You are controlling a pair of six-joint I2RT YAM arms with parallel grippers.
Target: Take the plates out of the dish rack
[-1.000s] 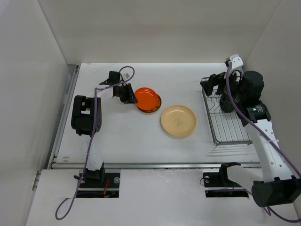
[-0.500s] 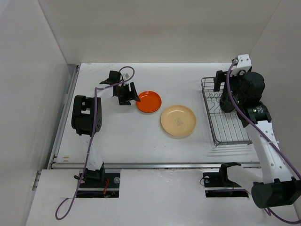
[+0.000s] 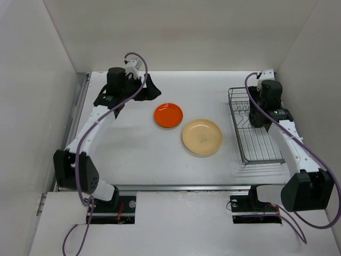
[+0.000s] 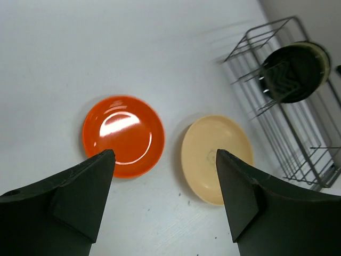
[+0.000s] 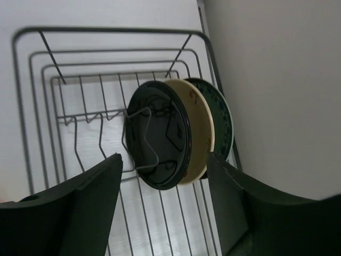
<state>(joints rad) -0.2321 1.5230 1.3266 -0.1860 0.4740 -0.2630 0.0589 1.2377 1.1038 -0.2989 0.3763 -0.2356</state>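
The orange-red plate [image 3: 168, 115] [image 4: 123, 135] and the larger tan-yellow plate [image 3: 202, 136] [image 4: 216, 158] lie flat on the table, side by side. My left gripper [image 3: 152, 89] [image 4: 164, 154] hangs open above and behind them, holding nothing. The dish rack [image 3: 260, 140] [image 5: 53, 80] [image 4: 298, 138] stands at the right. Three plates stand upright in its far end: a dark-backed one [image 5: 157, 136], a cream one [image 5: 201, 128] and a blue-green patterned one [image 5: 222, 114]. My right gripper [image 3: 258, 117] [image 5: 164, 156] hovers open over them, a finger on each side, not touching.
White walls close in the table on the left, the back and the right; the rack's far corner sits close to the right wall [image 5: 277, 80]. Upright wire prongs [image 5: 80, 120] stand in the rack next to the plates.
My left gripper opened and let go of the orange-red plate, which now lies flat, then rose and pulled back. My right gripper swung over the racked plates and its jaws narrowed a little.
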